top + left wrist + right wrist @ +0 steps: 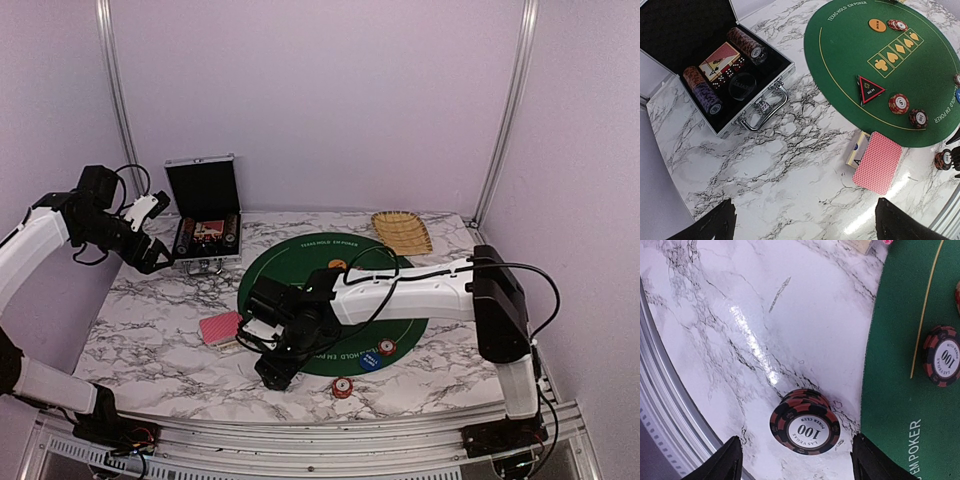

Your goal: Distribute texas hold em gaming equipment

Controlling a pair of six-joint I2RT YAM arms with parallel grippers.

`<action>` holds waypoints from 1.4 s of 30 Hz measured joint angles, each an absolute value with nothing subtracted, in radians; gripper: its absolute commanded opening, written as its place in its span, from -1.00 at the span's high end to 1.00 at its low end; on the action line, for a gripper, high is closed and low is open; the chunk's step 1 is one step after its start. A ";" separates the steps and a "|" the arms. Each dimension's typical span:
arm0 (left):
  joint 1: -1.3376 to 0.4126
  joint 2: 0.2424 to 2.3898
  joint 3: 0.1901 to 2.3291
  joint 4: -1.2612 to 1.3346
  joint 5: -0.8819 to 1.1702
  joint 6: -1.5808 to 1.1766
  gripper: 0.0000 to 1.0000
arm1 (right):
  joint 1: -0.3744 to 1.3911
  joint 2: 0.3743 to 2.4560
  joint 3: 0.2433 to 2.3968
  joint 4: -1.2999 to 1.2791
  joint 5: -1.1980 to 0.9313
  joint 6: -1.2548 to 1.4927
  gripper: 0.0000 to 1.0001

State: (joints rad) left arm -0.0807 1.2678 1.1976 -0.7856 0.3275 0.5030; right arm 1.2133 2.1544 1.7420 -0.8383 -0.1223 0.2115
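Note:
My right gripper [272, 375] [797, 462] is open and low over the marble, just off the green mat [330, 300]. A short stack of red-and-dark 100 chips [805, 422] stands between its fingers, untouched. The stack also shows in the left wrist view [943, 159]. The red-backed card deck [222, 328] [877, 162] lies by its box [858, 149]. On the mat are the black triangular marker [869, 90], an orange disc [877, 25], a blue disc [371, 360] and several chips [899, 103]. My left gripper [152, 258] [805, 227] is open and empty, raised near the case.
The open silver case [205, 215] holds chip rolls and cards at the back left. A tan woven tray [402, 230] sits at the back right. A short stack of red chips stands near the table's front edge. Metal frame rails run along the front.

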 measured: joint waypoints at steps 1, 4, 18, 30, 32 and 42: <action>-0.081 1.267 1.198 -0.786 0.327 0.503 -0.98 | 1.213 2.157 1.742 -0.838 -0.123 0.211 -0.46; -0.081 1.267 1.198 -0.787 0.327 0.503 -0.98 | 1.213 2.164 1.742 -0.838 -0.123 0.210 -0.44; -0.081 1.267 1.211 -0.791 0.327 0.509 -0.98 | 1.213 2.217 1.748 -0.838 -0.123 0.203 -0.16; -0.081 1.267 1.214 -0.792 0.327 0.510 -0.98 | 1.213 2.219 1.769 -0.838 -0.121 0.199 -0.11; -0.081 1.267 1.215 -0.792 0.327 0.510 -0.98 | 1.213 2.219 1.774 -0.836 -0.118 0.197 -0.07; -0.081 1.267 1.215 -0.792 0.327 0.514 -0.98 | 1.208 2.220 1.777 -0.836 -0.110 0.190 0.12</action>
